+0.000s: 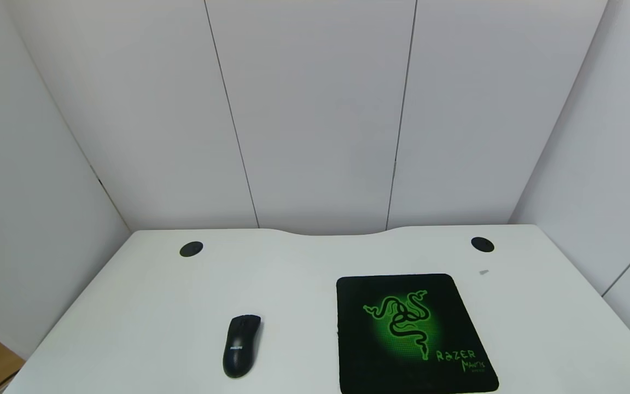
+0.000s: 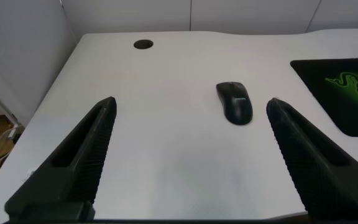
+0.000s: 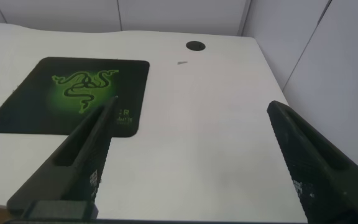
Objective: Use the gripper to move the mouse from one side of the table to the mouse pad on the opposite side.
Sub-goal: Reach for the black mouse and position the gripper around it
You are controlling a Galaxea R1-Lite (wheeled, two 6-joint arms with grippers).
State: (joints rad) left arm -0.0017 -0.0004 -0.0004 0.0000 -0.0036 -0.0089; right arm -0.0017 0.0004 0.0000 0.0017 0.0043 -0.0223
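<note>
White table (image 1: 145, 306) with mouse (image 1: 241, 345) beside mouse pad (image 1: 410, 334); both grippers' fingers (image 2: 73, 162) spread, empty.

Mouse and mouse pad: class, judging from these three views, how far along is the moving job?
Nothing is done yet. The mouse lies on the table, left of the mouse pad and apart from it. Nothing is in hand: the left gripper and right gripper are open and empty, off the mouse. Grasping, carrying and placing all remain.

Head view high, facing down; wrist views low; all share mouse pad (image 1: 410, 334).
</note>
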